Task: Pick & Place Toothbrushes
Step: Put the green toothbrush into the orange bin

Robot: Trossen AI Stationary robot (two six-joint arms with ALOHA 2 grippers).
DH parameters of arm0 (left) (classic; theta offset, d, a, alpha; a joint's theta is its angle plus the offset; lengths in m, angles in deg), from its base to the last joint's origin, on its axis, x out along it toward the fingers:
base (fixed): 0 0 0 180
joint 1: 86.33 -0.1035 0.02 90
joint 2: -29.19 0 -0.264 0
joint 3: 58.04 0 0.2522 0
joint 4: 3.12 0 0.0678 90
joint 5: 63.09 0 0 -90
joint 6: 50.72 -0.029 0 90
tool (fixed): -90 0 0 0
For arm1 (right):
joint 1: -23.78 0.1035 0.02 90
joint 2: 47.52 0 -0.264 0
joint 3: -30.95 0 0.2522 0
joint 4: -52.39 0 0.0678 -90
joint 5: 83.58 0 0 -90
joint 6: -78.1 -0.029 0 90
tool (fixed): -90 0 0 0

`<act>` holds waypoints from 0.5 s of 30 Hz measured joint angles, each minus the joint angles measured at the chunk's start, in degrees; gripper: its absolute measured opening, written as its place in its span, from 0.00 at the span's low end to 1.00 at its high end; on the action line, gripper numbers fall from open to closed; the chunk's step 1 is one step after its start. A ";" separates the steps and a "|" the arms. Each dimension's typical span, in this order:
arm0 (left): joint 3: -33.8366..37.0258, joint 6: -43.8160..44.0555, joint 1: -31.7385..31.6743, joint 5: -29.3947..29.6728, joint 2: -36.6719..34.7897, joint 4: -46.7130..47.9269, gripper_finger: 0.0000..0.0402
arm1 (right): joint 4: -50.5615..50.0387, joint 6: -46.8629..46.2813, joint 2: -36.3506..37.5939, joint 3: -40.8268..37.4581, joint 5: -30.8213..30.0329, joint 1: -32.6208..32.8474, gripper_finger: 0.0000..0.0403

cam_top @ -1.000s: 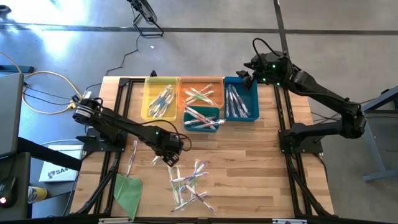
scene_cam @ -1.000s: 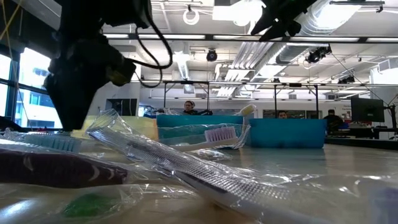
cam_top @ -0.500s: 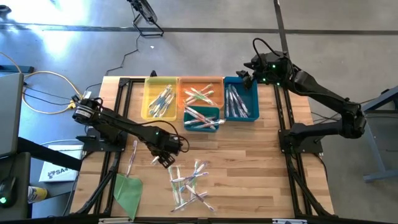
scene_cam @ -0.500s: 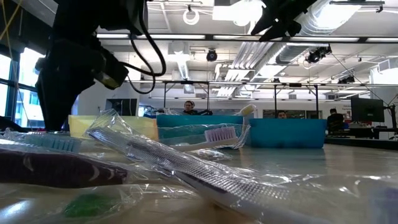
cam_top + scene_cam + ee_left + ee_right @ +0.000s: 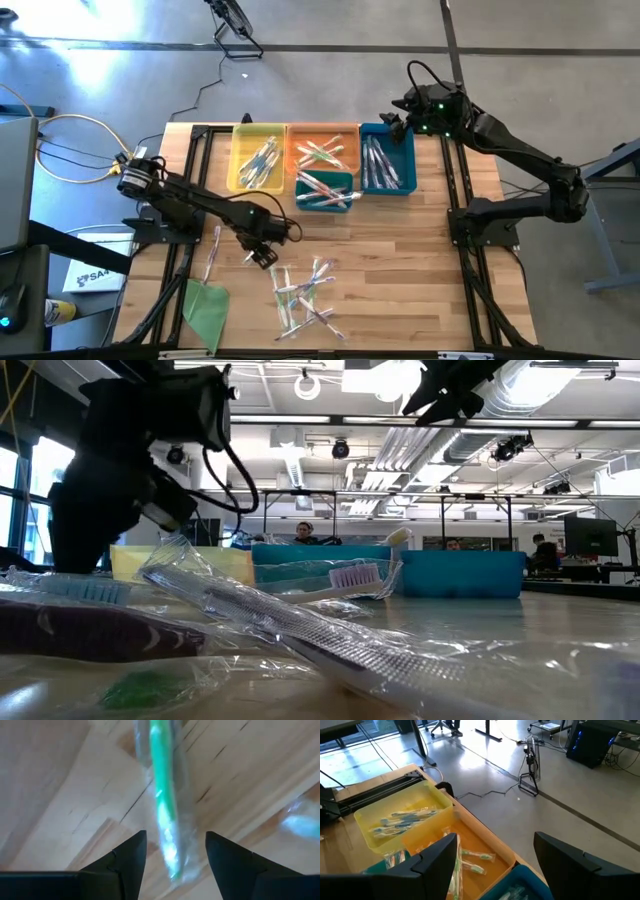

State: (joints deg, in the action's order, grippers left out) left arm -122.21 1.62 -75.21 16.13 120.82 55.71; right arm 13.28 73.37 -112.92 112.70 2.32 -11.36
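Observation:
A green-handled toothbrush in clear wrap [image 5: 164,795] lies flat on the wooden table left of centre [image 5: 248,259]. My left gripper [image 5: 175,857] is open and points down over it [image 5: 262,250], a finger on either side of its near end, touching nothing. More wrapped toothbrushes lie in a loose pile [image 5: 305,295] toward the near edge, and one lies alone [image 5: 213,250] at the left. My right gripper [image 5: 495,865] waits open, high above the far edge of the blue bin [image 5: 385,165].
Yellow [image 5: 257,157], orange [image 5: 322,148] and small teal [image 5: 325,190] bins with toothbrushes stand beside the blue one at the far edge. A flat green sheet [image 5: 207,305] lies near left. Bare wood [image 5: 420,260] is free on the right. People sit in the room behind [image 5: 303,532].
My left gripper has sunk toward the table and shifted a little toward the table's left edge, turning slightly, its fingers staying open. The toothbrushes have not moved.

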 joint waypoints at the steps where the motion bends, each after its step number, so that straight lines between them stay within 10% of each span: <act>1: 0.33 -0.02 -0.16 -0.09 0.00 -1.61 0.49 | 0.05 -0.01 0.00 0.00 0.00 -0.01 0.64; 15: 0.50 -0.09 -0.33 3.88 0.00 -4.43 0.49 | 0.37 0.44 0.00 0.00 -0.02 0.01 0.64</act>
State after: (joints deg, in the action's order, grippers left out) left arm -121.71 1.53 -75.55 20.01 120.82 51.28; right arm 13.65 73.81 -112.92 112.70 2.30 -11.35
